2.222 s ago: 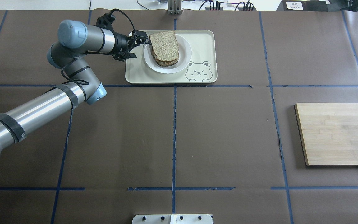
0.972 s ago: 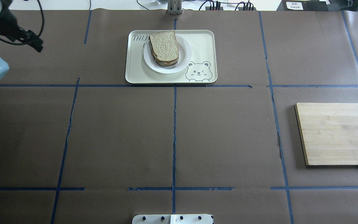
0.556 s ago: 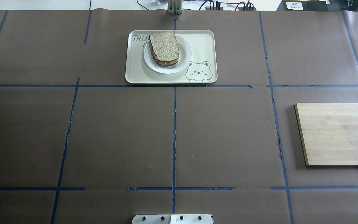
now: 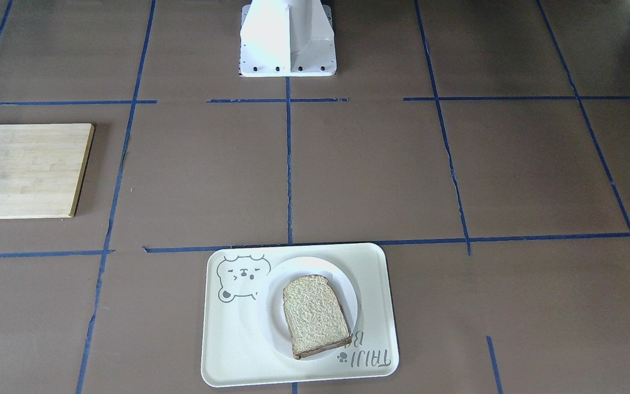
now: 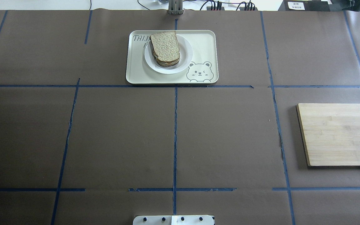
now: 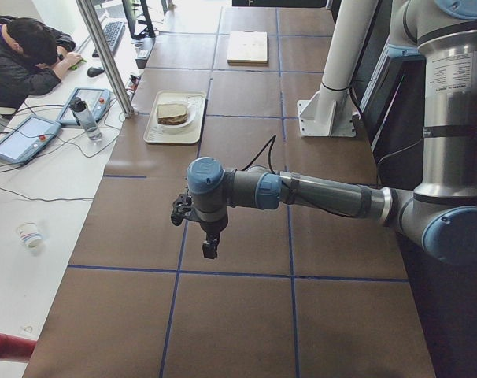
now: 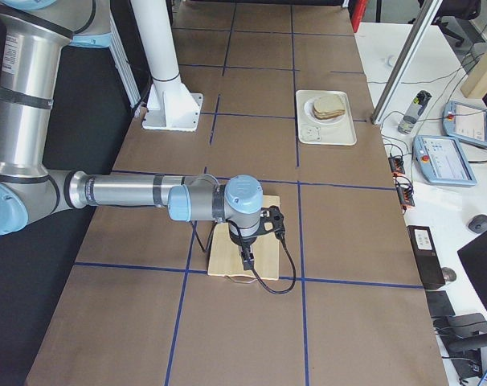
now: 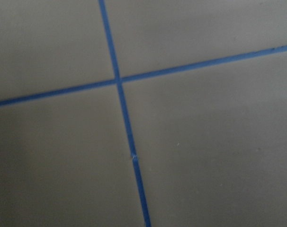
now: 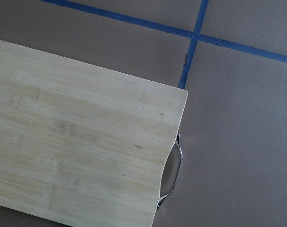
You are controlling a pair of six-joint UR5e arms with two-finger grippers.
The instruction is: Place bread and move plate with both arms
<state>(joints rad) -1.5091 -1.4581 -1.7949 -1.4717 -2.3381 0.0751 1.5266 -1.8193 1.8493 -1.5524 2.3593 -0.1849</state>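
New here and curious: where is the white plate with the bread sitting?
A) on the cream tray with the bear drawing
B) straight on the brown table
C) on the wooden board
A: the plate with the bread lies on the bear tray, apart from the wooden board.

Bright even light, soft shadows

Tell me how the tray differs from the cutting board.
The tray is cream, with a raised rim and a bear drawing; the board is flat pale wood. The tray carries the plate with bread; nothing shows on the board. The tray sits at the far middle of the table, the board on the robot's right side. Both are rectangular and lie flat.
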